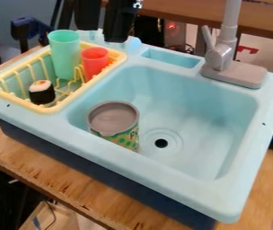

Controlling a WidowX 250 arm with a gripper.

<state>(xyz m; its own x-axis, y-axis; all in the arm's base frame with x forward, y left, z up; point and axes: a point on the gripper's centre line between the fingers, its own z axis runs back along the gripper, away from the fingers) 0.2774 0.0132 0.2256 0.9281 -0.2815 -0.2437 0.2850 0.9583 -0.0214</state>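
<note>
As the black gripper (102, 33) hangs over the toy sink's (175, 191) back edge, fingers apart, green (66, 56) and red cups (95, 62) stand inside the yellow rack's (14, 99) rim, sushi (41, 94) nearby. A can (113, 117) sits toward the basin's left, its broader floor stretching right.

tall mint-green cup (66, 56), upright, in yellow dish rack (49, 108); shorter red cup (95, 64), mouth up, beside it

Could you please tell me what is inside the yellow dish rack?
The yellow dish rack holds a green cup, a red cup and a toy sushi roll. Whatever is behind the cups is hidden.
</note>
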